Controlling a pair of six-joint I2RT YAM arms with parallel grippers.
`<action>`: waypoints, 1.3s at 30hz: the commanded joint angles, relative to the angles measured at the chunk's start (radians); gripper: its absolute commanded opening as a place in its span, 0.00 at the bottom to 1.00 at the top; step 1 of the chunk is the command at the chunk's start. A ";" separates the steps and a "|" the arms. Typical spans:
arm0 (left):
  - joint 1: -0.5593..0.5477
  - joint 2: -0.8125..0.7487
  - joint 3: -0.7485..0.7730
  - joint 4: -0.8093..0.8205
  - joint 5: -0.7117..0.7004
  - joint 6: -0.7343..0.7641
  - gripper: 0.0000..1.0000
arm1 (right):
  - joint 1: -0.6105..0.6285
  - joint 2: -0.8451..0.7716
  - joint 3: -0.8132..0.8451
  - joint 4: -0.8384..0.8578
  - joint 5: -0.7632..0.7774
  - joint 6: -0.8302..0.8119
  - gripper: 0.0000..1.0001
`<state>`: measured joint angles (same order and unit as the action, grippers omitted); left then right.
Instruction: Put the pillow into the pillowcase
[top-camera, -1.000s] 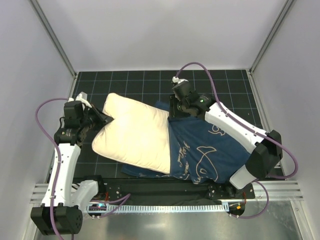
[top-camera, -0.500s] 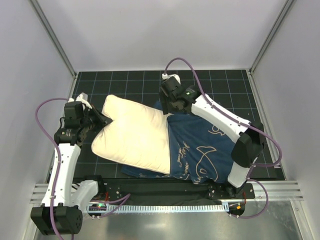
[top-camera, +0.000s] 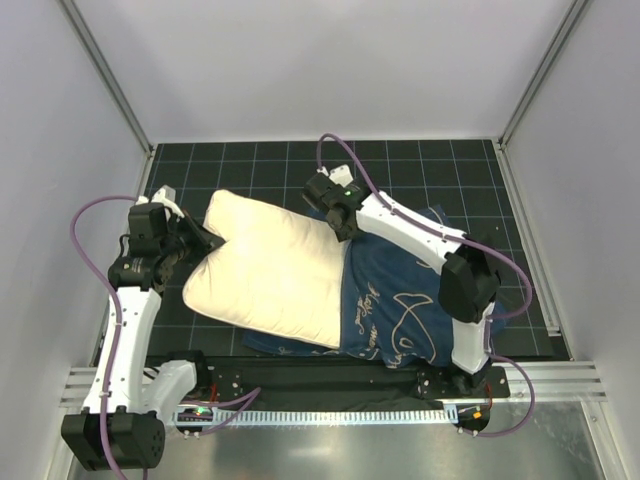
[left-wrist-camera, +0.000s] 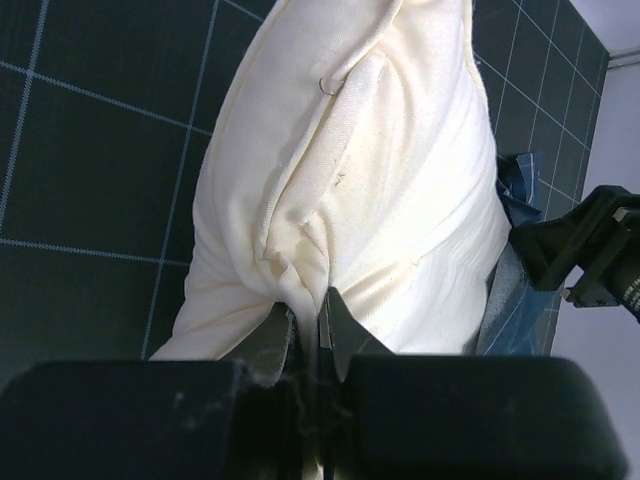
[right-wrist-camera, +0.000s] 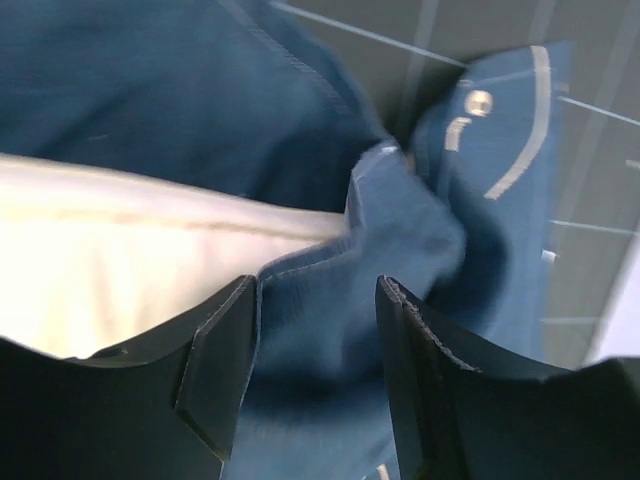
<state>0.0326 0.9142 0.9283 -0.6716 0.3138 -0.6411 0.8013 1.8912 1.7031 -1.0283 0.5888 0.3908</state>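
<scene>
The cream-white pillow (top-camera: 265, 270) is held up over the dark mat by its left end, with its right end inside the navy pillowcase (top-camera: 400, 300), which has white fish drawings. My left gripper (top-camera: 205, 240) is shut on a bunched fold at the pillow's left edge; the left wrist view shows the pillow (left-wrist-camera: 380, 180) pinched in that left gripper (left-wrist-camera: 310, 320). My right gripper (top-camera: 342, 225) is at the far corner of the case's mouth. In the right wrist view this gripper (right-wrist-camera: 315, 300) stands open, the pillowcase (right-wrist-camera: 330, 330) hem lies between its fingers, and the pillow (right-wrist-camera: 120, 260) is just left.
A dark gridded mat (top-camera: 250, 165) covers the table, with white walls on three sides. The right arm (top-camera: 420, 235) reaches across over the pillowcase. A black rail (top-camera: 320, 375) with the arm bases runs along the near edge.
The right gripper moved down and turned, staying at the pillow's far corner. Its jaws shifted width. The left arm and pillow stayed put.
</scene>
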 joint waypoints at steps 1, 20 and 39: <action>-0.010 -0.020 0.021 0.010 0.057 0.024 0.00 | -0.004 0.048 0.070 -0.121 0.189 0.052 0.57; -0.091 0.005 0.026 0.058 0.154 -0.020 0.00 | -0.001 0.083 0.352 0.004 -0.134 -0.076 0.04; -0.122 -0.167 0.258 -0.099 0.156 -0.080 0.00 | 0.027 -0.023 0.399 0.089 -0.530 -0.096 0.08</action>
<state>-0.0669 0.7467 1.1717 -0.7807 0.3428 -0.6815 0.8204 1.9194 2.0998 -1.0523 0.1570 0.2821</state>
